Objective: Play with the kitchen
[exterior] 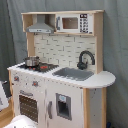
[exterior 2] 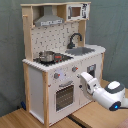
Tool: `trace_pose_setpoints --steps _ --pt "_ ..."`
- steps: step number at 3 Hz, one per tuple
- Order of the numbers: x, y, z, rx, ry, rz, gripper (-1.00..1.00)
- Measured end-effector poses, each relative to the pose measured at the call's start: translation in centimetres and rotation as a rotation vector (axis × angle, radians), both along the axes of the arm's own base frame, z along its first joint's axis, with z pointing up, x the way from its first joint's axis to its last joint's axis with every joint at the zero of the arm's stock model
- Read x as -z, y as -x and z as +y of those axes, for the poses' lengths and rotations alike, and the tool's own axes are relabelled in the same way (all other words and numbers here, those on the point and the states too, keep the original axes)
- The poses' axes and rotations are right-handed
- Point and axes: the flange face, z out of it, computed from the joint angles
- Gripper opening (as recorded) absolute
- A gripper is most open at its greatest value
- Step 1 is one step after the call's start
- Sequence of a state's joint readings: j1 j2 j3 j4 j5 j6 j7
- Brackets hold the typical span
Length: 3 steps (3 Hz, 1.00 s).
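The kitchen [exterior: 60,75] [exterior 2: 60,60] stands upright in both exterior views, white with light-wood sides. It has a hood [exterior: 40,27], a small microwave [exterior: 72,23], a black faucet [exterior: 85,57], a grey sink [exterior: 75,74] and a windowed oven door [exterior 2: 65,95]. A metal pot [exterior 2: 47,55] sits on the stove. In the second exterior view my white arm reaches in from the lower right. Its gripper [exterior 2: 82,79] is well out from the kitchen's front, seen beside the oven door and just under the knobs. Only a white part of the arm [exterior: 20,122] shows in the first exterior view.
A grey curtain [exterior 2: 115,30] hangs behind the kitchen. Wooden boards [exterior 2: 30,117] lie under and in front of it. A white object [exterior: 2,95] stands at the first exterior view's left edge.
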<state>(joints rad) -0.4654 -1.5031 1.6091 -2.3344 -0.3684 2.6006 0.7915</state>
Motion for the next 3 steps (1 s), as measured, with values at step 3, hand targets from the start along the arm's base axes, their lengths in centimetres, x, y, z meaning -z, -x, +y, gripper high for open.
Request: trace_pose_setpoints --steps 3 --pt "-2.1 -1.0 -5.1 0.037 0.181 -0.090 1.00"
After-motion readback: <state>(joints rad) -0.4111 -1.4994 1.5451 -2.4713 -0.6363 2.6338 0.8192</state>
